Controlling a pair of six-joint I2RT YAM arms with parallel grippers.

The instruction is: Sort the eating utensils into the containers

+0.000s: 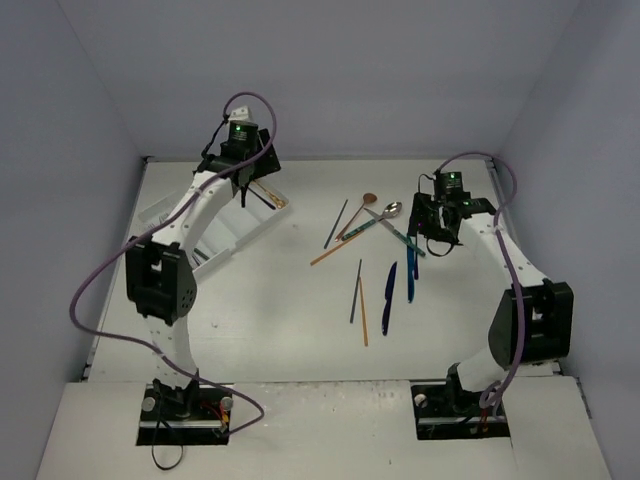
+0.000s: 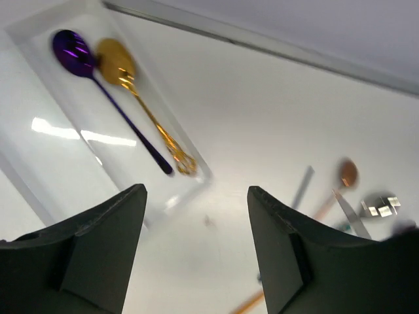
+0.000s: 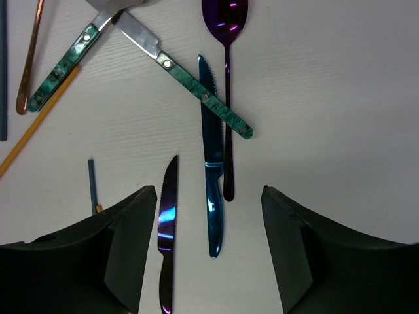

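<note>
The containers are the compartments of a translucent white tray (image 1: 262, 222) at the back left. One compartment (image 2: 78, 124) holds a purple spoon (image 2: 73, 53) and a gold spoon (image 2: 116, 60). My left gripper (image 1: 245, 187) (image 2: 195, 196) hangs open just past the tray's end, with nothing between its fingers. Other eating utensils lie loose mid-table. My right gripper (image 1: 425, 237) (image 3: 209, 193) is open above a blue knife (image 3: 213, 190) and holds nothing. A purple knife (image 3: 167, 222) lies just left of the blue one, and a purple spoon (image 3: 226, 19) and a teal-handled knife (image 3: 196, 88) lie nearby.
A copper spoon (image 1: 369, 200), a silver spoon (image 1: 392, 209), a blue chopstick (image 1: 336, 222), an orange chopstick (image 1: 335, 250) and a dark and a gold chopstick (image 1: 360, 300) lie scattered across the table's middle. Grey walls close off the back and sides.
</note>
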